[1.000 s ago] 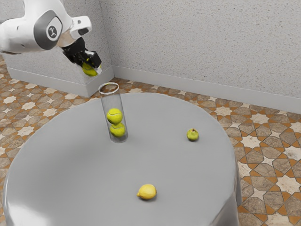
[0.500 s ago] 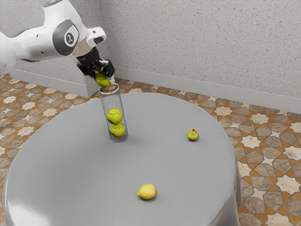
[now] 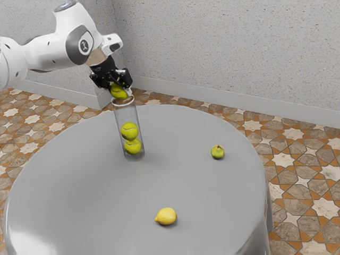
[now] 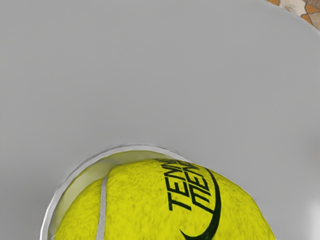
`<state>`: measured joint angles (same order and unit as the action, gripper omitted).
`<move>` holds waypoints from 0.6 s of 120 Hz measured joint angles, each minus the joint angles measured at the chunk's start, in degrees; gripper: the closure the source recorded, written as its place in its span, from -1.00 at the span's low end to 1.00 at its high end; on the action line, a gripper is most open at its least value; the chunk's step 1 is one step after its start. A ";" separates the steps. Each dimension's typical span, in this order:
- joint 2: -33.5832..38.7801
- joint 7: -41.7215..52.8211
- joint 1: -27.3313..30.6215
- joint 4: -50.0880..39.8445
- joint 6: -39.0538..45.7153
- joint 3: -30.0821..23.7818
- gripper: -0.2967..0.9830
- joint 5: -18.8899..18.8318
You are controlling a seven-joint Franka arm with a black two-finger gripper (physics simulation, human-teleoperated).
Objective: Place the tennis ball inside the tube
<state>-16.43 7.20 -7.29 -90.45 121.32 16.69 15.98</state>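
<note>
Exterior view: the gripper (image 3: 120, 91) pinched the tennis ball (image 3: 117, 94) at the mouth of the tube (image 3: 125, 112), likely so it could drop onto the two balls (image 3: 129, 131) inside.

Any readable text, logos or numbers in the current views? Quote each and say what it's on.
"TENN": upper tennis ball, rest lost over the curve.
"MEN": same ball, line beneath, also cut off.
Dark round emblem on the arm: too small to read.
</note>
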 joint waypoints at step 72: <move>13.52 -1.17 -0.69 -2.72 -10.05 -1.74 -0.51 -13.54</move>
<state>-2.91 6.02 -7.98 -93.17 111.27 14.96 2.44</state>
